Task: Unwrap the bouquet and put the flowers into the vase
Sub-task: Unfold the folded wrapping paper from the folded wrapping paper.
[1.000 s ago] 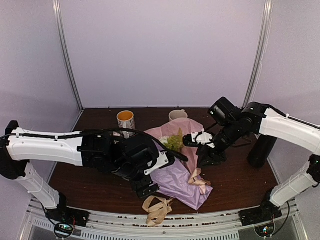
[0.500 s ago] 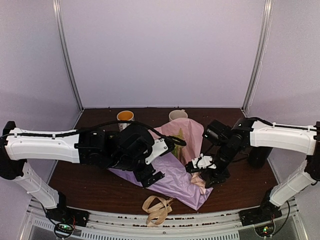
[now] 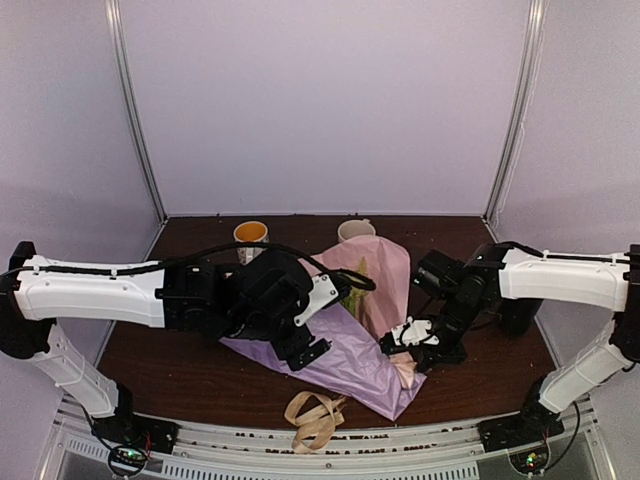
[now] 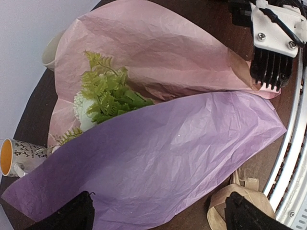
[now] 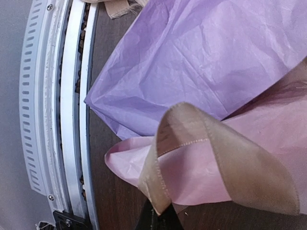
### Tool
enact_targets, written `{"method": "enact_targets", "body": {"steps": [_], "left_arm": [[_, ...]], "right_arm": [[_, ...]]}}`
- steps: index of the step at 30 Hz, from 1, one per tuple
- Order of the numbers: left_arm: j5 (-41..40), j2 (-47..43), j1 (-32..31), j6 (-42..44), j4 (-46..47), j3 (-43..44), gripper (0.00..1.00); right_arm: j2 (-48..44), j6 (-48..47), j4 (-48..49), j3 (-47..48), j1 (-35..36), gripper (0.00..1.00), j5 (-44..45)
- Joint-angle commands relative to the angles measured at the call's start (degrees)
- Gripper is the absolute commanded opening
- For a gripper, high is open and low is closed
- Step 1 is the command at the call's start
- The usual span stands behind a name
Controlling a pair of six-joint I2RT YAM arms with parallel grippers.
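Observation:
The bouquet (image 3: 350, 355) lies on the table with its lilac sheet (image 4: 158, 158) spread over the pink sheet (image 4: 158, 52). Green fern and a white bloom of the flowers (image 4: 108, 96) show between the sheets. My left gripper (image 4: 158, 213) hovers open just above the lilac sheet, holding nothing. My right gripper (image 5: 160, 218) is shut on a loop of the beige ribbon (image 5: 216, 153) at the bouquet's narrow end (image 3: 405, 365). The black vase (image 3: 517, 315) stands at the right, mostly hidden behind my right arm.
A mug with an orange inside (image 3: 250, 237) and a cream mug (image 3: 355, 230) stand behind the bouquet. A loose beige ribbon (image 3: 315, 415) lies by the front edge. The slotted metal rail (image 5: 57, 120) runs along that edge, close to my right gripper.
My right arm came down from over the bouquet to its narrow end and shut on the ribbon. My left gripper shifted back over the lilac sheet, staying open.

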Motion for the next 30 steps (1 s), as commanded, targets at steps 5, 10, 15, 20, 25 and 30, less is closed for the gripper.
{"method": "enact_targets", "body": {"steps": [5, 10, 15, 20, 25, 30], "left_arm": [[-3.7, -0.6, 1.8, 0.8, 3.3, 1.0, 0.98], [-4.1, -0.8, 4.7, 1.7, 5.0, 2.7, 0.98], [-5.2, 4.2, 9.0, 1.6, 2.4, 9.9, 0.98], [-4.8, 11.3, 12.5, 3.1, -2.9, 20.4, 0.98], [-2.1, 16.0, 14.9, 4.4, -7.6, 26.0, 0.98], [-3.8, 11.4, 15.7, 2.5, -3.3, 21.2, 0.95]], "right_arm": [[-3.8, -3.0, -3.4, 2.7, -12.8, 0.00, 1.2], [0.0, 2.3, 3.5, 2.1, -24.2, 0.00, 7.7], [4.4, 12.0, 8.2, 3.8, -29.9, 0.14, 15.0], [-1.5, 15.3, 5.7, 7.4, -28.6, 0.55, 9.4], [-8.4, 16.0, 5.6, 9.2, -24.3, 0.65, 4.1], [-7.6, 17.2, 11.0, 9.2, -16.1, 0.61, 2.0]]}}
